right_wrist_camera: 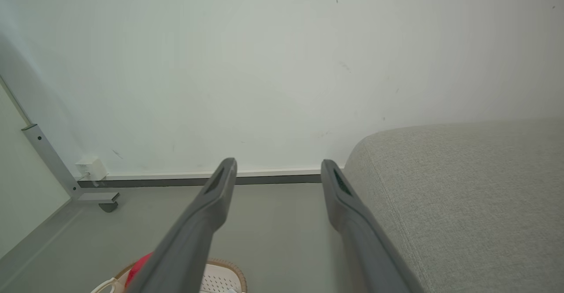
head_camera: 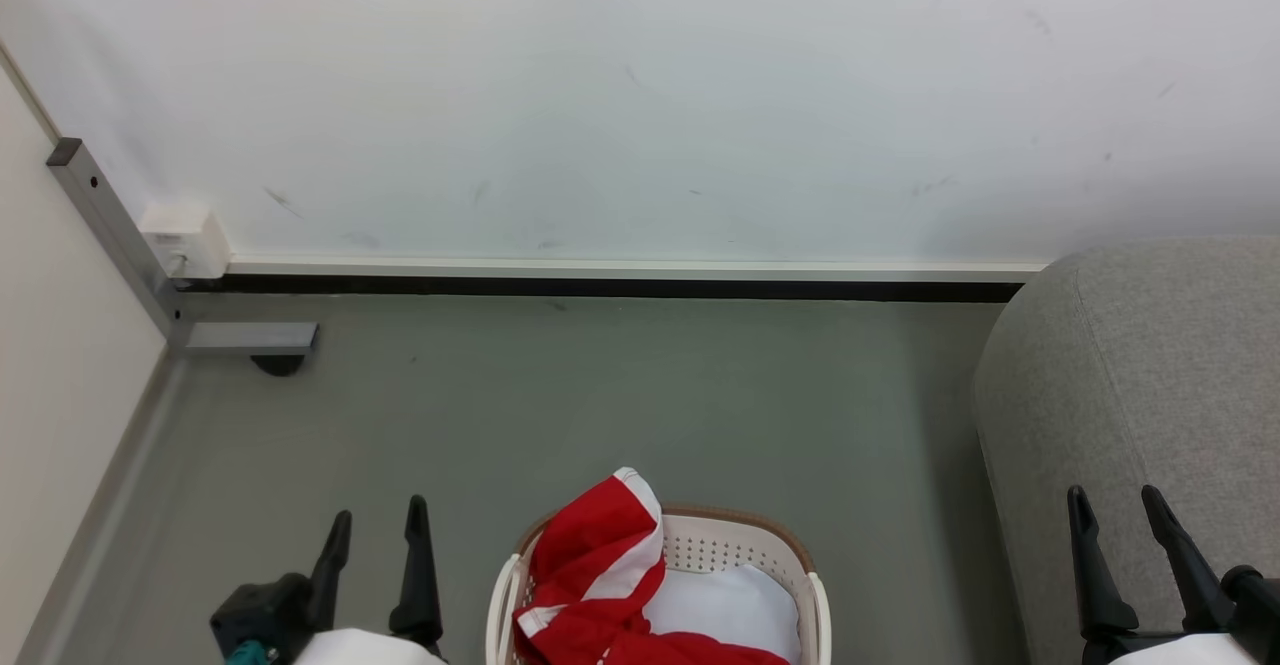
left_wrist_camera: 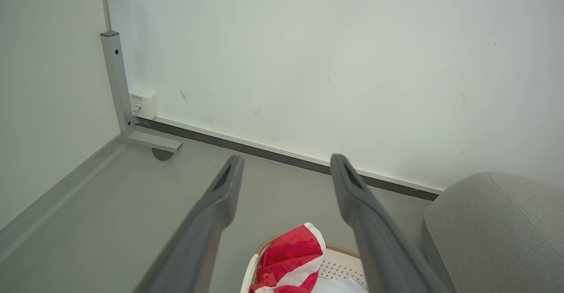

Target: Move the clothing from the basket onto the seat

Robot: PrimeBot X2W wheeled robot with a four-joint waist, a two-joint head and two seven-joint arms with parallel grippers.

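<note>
The red-and-white striped clothing (head_camera: 600, 545) lies heaped in the cream basket (head_camera: 815, 595) on the grey floor (head_camera: 600, 395), at the bottom centre of the head view. Its folds rise above the brown rim on the basket's left side, and a plain white cloth (head_camera: 735, 610) lies in the basket just to its right. The left gripper (head_camera: 380, 508) stands at the lower left, near the basket but apart from it, its two dark fingers spread and released, clasping no fabric. The right gripper (head_camera: 1112, 493) stands at the lower right, likewise spread and released, seen against the rounded arm of the grey seat (head_camera: 1130, 365), which stands along the right edge, well apart from the clothing. In the left wrist view the parted fingers frame floor and wall, with the clothing and basket low between them. In the right wrist view the seat's arm lies just beside the right-hand finger, and the basket's rim shows at the bottom left. Behind, a scuffed white wall (head_camera: 640, 95) meets the floor along a dark skirting strip (head_camera: 600, 286), and a grey metal post (head_camera: 105, 210) with a small white box (head_camera: 185, 240) stands in the left corner
</note>
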